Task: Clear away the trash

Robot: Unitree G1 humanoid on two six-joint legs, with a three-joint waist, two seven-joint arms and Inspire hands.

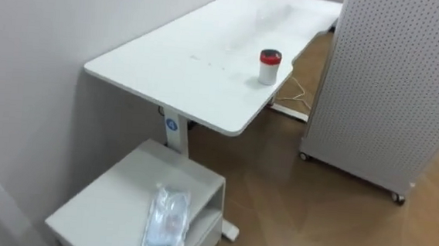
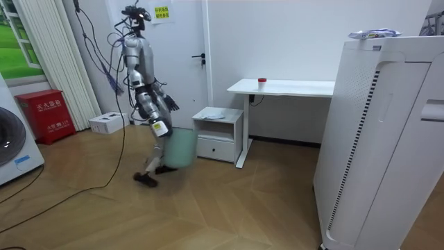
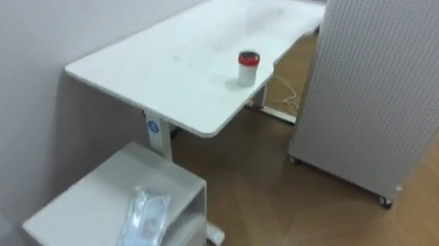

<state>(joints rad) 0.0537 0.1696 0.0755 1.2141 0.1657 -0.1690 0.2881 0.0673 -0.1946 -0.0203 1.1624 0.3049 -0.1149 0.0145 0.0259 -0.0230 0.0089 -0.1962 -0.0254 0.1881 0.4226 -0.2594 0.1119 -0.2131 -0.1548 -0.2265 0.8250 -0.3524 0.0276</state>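
- One clear plastic wrapper [image 1: 168,220], the garbage, lies crumpled on top of the low white cabinet [image 1: 113,209], close to the cabinet's front edge and above its open shelf.
- Directly beside the cabinet, and higher, stands a white desk [image 1: 200,67]. Its leg rises just beside the cabinet's back corner, and both pieces sit against the wall.
- A small white jar with a red lid [image 1: 269,66] stands upright on the desk, well apart from the cabinet and near the desk's outer edge.
- A white perforated panel on castors [image 1: 392,96] stands on the wood floor, across from the cabinet and past the desk's outer edge.
- In the room view the robot stands at the room view's left of the cabinet, facing it, leaning forward with knees bent and one foot set back.
- A pale green bin [image 2: 182,148] hangs at knee height between the robot and the cabinet.
- The right hand [image 2: 158,127] is down at the bin's rim, and the left hand [image 2: 168,104] is raised at waist height toward the cabinet. The right hand grips the bin, and the left hand is open.
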